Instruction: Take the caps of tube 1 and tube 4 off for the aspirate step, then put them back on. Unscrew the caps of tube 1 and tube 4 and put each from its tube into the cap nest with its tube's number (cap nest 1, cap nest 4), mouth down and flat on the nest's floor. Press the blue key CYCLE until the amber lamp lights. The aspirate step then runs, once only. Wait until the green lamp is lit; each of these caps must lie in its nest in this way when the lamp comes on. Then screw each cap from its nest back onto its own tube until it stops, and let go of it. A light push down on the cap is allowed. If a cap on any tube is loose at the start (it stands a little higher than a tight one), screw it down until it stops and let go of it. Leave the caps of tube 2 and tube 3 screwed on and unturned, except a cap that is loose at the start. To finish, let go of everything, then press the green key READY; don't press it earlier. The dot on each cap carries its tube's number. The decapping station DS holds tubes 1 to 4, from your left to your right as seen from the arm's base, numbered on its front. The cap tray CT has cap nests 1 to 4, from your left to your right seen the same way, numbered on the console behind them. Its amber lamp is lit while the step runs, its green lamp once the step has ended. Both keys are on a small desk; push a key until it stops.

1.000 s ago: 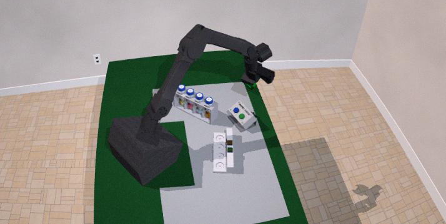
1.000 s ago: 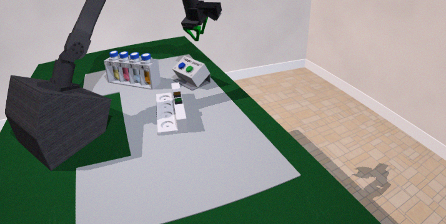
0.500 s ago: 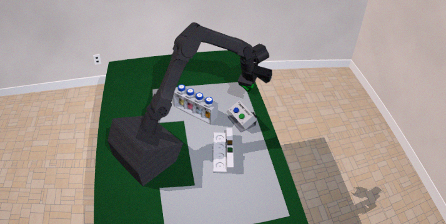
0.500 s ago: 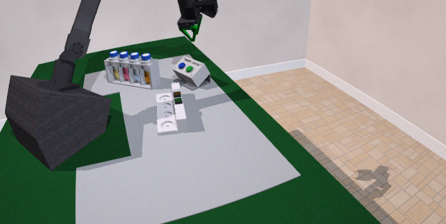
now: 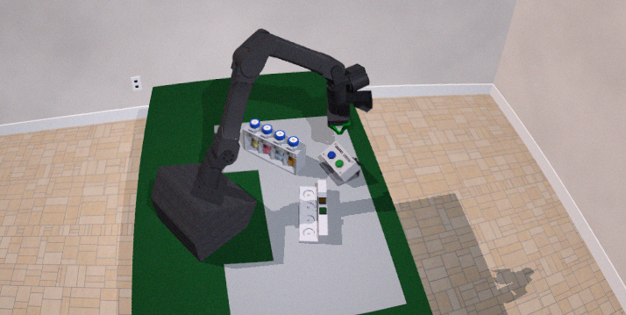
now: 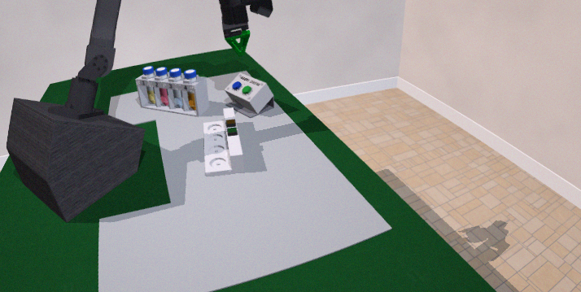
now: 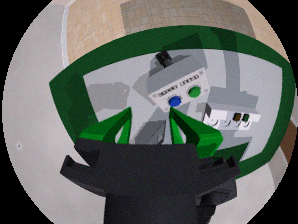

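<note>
The decapping station (image 5: 273, 148) holds four tubes, each with a blue cap. The cap of tube 1 (image 5: 254, 123) sits over the yellow tube and the cap of tube 4 (image 5: 293, 140) over the orange one; both also show in the exterior view, cap 1 (image 6: 148, 70) and cap 4 (image 6: 190, 74). The cap tray (image 5: 309, 213) has all its nests empty. The blue key (image 5: 331, 154) and green key (image 5: 338, 163) sit on the small desk (image 6: 249, 93). My gripper (image 6: 239, 48) hangs high above and behind the desk, partly open and empty. The wrist view shows the fingers apart above the blue key (image 7: 174, 102).
The console (image 5: 323, 208) behind the nests carries an amber lamp (image 5: 323, 200) and a green lamp (image 5: 323, 211), both dark. The arm's dark base (image 5: 202, 208) stands left of the tray. The grey mat lies on a green tabletop above a tiled floor.
</note>
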Controlling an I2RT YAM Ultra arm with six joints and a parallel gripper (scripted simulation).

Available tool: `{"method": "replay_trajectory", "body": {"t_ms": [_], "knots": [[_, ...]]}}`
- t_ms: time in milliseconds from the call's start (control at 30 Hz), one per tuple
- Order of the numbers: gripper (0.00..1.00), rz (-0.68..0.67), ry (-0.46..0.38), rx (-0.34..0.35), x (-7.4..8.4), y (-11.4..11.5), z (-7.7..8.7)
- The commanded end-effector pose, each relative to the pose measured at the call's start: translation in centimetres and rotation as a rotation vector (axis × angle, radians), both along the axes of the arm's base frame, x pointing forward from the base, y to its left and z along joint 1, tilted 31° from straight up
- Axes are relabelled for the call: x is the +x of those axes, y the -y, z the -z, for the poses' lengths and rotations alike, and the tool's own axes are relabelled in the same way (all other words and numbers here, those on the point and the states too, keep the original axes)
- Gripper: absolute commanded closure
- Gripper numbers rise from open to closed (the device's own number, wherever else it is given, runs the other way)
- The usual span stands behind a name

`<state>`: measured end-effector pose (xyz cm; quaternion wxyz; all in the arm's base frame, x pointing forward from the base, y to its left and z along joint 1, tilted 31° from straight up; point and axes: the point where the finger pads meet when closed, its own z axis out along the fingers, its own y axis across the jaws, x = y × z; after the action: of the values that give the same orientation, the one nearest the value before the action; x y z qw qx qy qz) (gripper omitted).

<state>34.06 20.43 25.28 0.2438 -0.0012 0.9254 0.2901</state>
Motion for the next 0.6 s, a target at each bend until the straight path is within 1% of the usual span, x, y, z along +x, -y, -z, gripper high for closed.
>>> {"method": "replay_trajectory", "body": {"t_ms": [0, 33, 233, 300, 567], "knots": [[0.51, -0.112, 0.094, -0.084, -0.9, 1.0, -0.3], [0.51, -0.126, 0.102, -0.096, -1.0, 1.1, -0.3], [0.51, -0.258, 0.174, -0.203, -2.8, 2.6, 1.0], [0.51, -0.258, 0.174, -0.203, -2.8, 2.6, 1.0], [0.51, -0.458, 0.273, -0.349, -5.4, 4.6, 2.9]]}}
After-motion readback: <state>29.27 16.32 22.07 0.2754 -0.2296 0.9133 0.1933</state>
